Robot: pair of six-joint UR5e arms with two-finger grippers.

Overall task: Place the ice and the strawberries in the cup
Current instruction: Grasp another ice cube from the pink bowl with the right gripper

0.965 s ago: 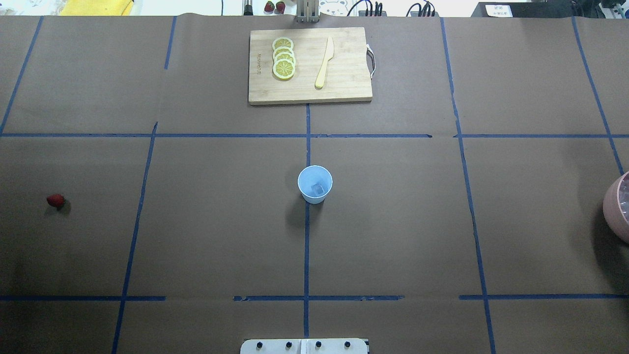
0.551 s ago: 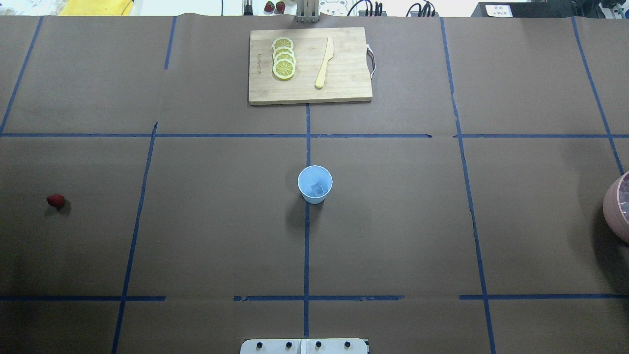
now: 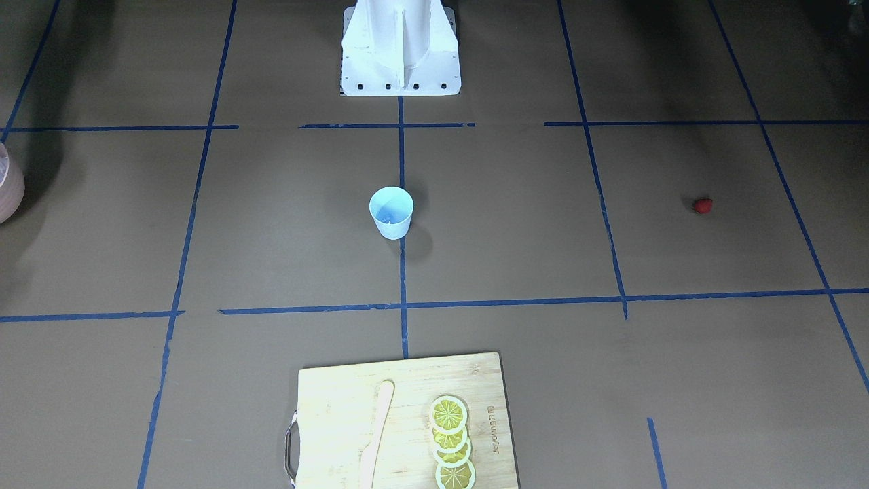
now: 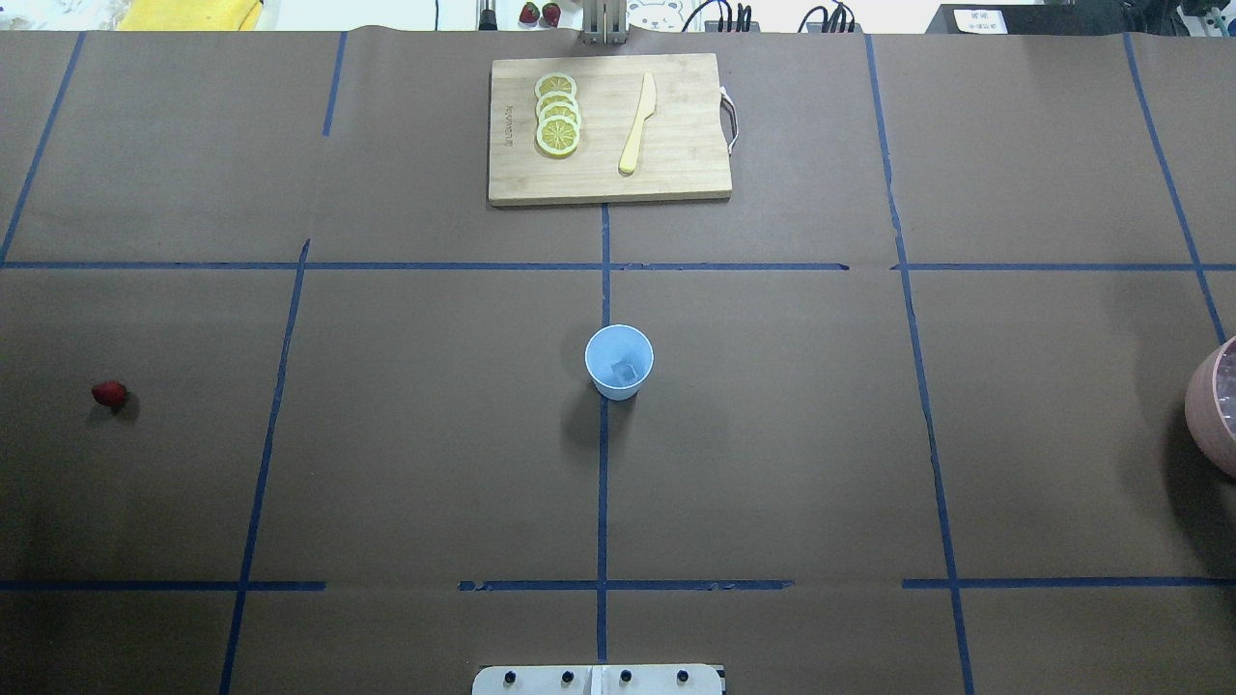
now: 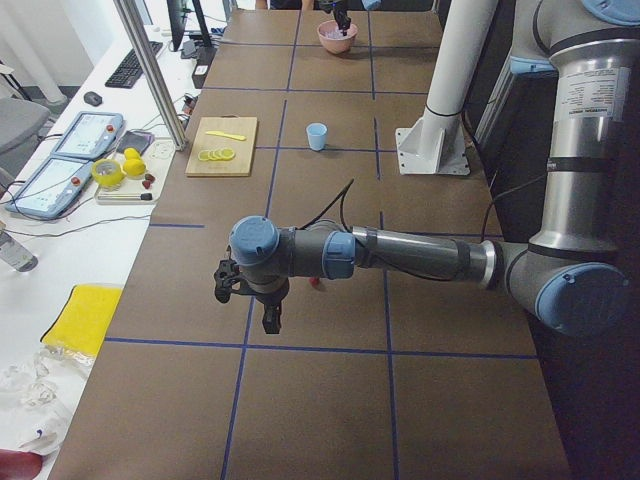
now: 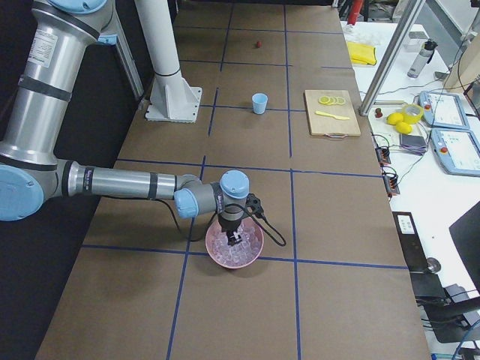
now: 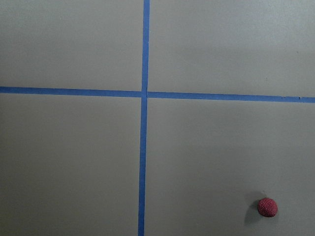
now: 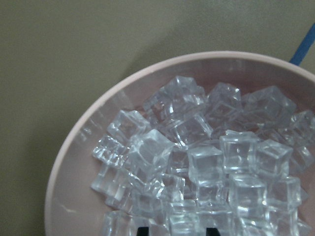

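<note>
Brown paper-covered table (image 4: 772,434), blue-taped.
Pale-blue cup (image 4: 618,389) sits centre, red strawberry (image 4: 109,392) left, wooden cutting board (image 4: 681,174) beyond, pink bowl (image 4: 1202,410) right.

left gripper (image 5: 271,322) hovering, pointing straight down | right gripper (image 6: 235,240) low, pointing down, fingers' spread unclear

L arm (image 5: 420,258), R arm (image 6: 112,181): silver-grey tubes, blue joint caps (image 5: 253,240), black cable (image 6: 274,234); white base (image 3: 400,61) w/ four dark dots, prob. screws (image 3: 387,86).
</note>
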